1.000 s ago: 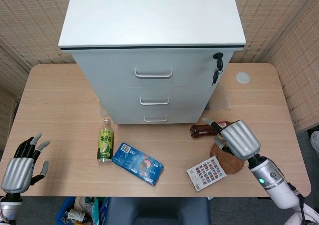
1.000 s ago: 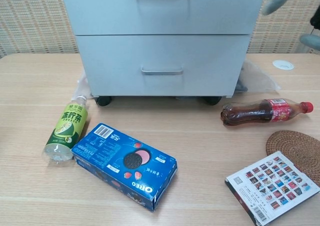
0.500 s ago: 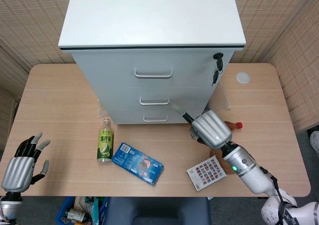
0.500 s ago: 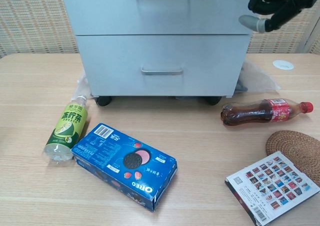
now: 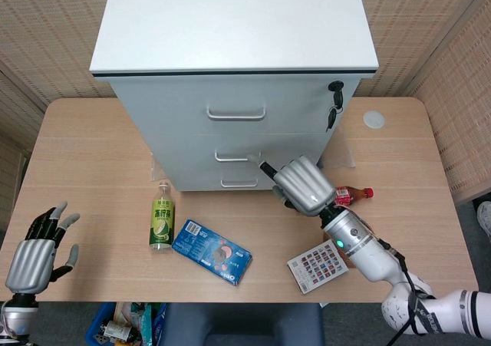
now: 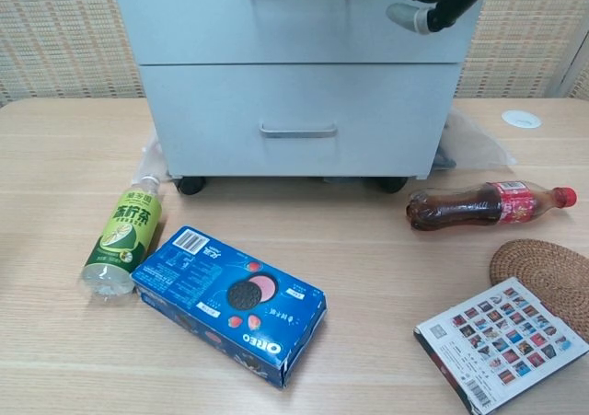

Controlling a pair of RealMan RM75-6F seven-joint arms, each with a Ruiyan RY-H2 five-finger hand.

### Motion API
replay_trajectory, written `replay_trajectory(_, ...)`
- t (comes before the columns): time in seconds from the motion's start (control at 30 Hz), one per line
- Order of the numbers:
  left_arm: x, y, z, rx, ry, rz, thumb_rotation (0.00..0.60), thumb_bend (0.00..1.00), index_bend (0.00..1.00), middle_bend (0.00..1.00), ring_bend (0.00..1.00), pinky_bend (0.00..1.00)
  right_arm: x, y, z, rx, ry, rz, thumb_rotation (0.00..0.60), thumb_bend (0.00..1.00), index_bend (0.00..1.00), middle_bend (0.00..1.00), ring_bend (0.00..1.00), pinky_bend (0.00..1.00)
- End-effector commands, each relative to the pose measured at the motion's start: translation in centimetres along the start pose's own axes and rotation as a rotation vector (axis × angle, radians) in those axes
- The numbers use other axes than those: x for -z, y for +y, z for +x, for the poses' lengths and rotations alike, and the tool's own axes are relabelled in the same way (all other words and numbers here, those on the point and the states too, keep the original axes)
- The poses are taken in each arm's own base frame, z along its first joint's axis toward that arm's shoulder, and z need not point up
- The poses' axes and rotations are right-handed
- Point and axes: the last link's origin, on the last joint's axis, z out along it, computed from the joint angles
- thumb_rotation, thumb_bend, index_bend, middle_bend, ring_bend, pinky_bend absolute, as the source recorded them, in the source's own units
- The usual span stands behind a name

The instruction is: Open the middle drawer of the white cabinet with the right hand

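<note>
White-fronted middle drawer (image 5: 238, 150) of the boxy white cabinet (image 5: 234, 70) sits shut; the right hand (image 5: 301, 185) hovers empty just right of its metal handle (image 5: 237, 158), fingers loosely curled — they could slip off sideways.

The head view is looking steeply down from high above the desk (image 5: 92, 154), taking in the white cabinet (image 5: 234, 24) top at upper centre and both desk ends. The chest view is sitting low and close, facing the cabinet's lower drawers (image 6: 299, 121) head-on. Both are sharing the Oreo box (image 6: 230, 300), green tea bottle (image 5: 162, 223) and cola bottle (image 6: 483, 203).
</note>
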Motion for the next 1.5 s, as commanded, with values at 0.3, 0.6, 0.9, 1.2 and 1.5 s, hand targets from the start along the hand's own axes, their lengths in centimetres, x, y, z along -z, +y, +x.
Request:
replay_trajectory(0.3, 0.2, -0.4, 0.0, -0.024, -0.003, -0.011, 0.6, 0.47, 0.18, 0.04, 0.05, 0.09, -2.0, -0.5, 0.3, 0.007, -0.027, -0.008, 0.6, 0.45, 0.21, 0.92, 0.94, 0.89)
replay_trajectory(0.6, 0.1, -0.5, 0.0, -0.027, -0.004, -0.013, 0.6, 0.47, 0.18, 0.04, 0.05, 0.09, -2.9, -0.7, 0.3, 0.014, -0.039, -0.011, 0.6, 0.45, 0.24, 0.92, 0.94, 0.89)
replay_trajectory(0.9, 0.2, -0.6, 0.0, -0.027, -0.005, -0.011, 0.6, 0.47, 0.18, 0.04, 0.05, 0.09, -2.6, -1.2, 0.0, 0.028, -0.053, 0.0, 0.6, 0.45, 0.24, 0.92, 0.94, 0.89)
replay_trajectory(1.2, 0.2, -0.6, -0.1, -0.027, -0.003, -0.015, 0.6, 0.47, 0.18, 0.04, 0.05, 0.09, -1.1, -1.5, 0.1, 0.056, -0.044, 0.01, 0.6, 0.45, 0.24, 0.92, 0.94, 0.89)
replay_trajectory(1.5, 0.2, -0.7, -0.1, -0.026, -0.003, -0.012, 0.6, 0.47, 0.18, 0.04, 0.05, 0.09, 0.1, -2.0, 0.1, 0.079, -0.045, 0.022, 0.6, 0.45, 0.24, 0.92, 0.94, 0.89)
